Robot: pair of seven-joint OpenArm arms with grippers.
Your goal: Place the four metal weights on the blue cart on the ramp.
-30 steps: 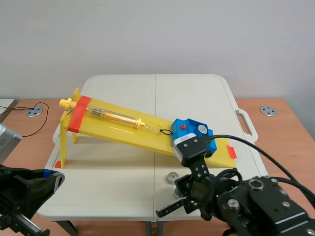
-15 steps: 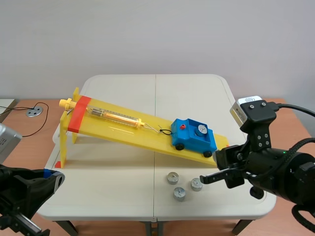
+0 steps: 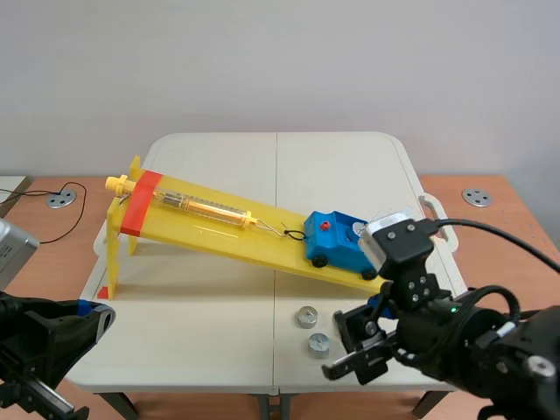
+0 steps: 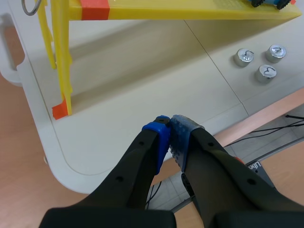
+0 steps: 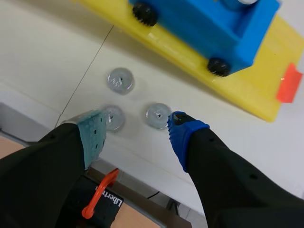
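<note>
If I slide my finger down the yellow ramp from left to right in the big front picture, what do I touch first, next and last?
yellow knob → orange-red band → spring scale → black cord → blue cart

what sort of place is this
Probably a robotics lab or teaching bench: a white folding table, a yellow ramp with a blue cart, loose metal weights beside it, and a plain wall behind.

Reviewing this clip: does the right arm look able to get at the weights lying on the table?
Likely yes: the right pincer hangs open just above the weights, nothing lying between them.
</note>
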